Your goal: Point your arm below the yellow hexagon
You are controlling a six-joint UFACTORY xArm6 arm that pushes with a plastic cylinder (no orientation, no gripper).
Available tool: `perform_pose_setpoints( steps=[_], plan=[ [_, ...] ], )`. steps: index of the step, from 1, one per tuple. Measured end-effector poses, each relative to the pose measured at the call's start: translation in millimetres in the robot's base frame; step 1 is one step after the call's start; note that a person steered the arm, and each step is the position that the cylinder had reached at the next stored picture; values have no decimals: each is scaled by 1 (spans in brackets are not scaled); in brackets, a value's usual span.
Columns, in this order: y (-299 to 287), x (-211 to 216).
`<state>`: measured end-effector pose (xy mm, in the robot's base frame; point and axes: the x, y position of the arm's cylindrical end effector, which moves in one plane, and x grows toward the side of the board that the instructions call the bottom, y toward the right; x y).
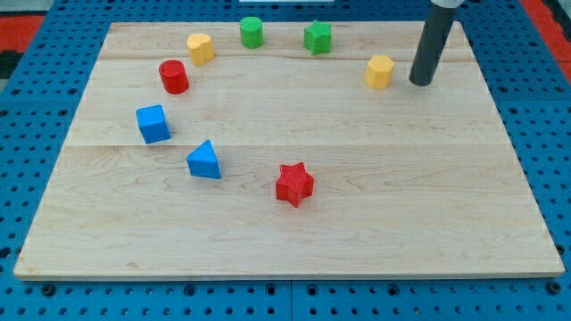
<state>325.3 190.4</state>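
The yellow hexagon [379, 71] sits on the wooden board [357, 223] at the view's upper right. My tip [420, 83] rests on the board just to the right of the hexagon, a small gap apart, at about the level of the block's lower edge. The dark rod rises from it to the view's top edge.
A green star [318, 37] and a green cylinder [252, 32] lie along the top. A second yellow block [200, 47], a red cylinder [174, 77], a blue cube [153, 123] and a blue triangle [204, 160] curve down the left. A red star [294, 184] lies at centre bottom.
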Motion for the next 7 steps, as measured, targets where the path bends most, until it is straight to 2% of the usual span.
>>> perform_pose_setpoints(
  steps=[7],
  plan=[
    [18,-1]
  ],
)
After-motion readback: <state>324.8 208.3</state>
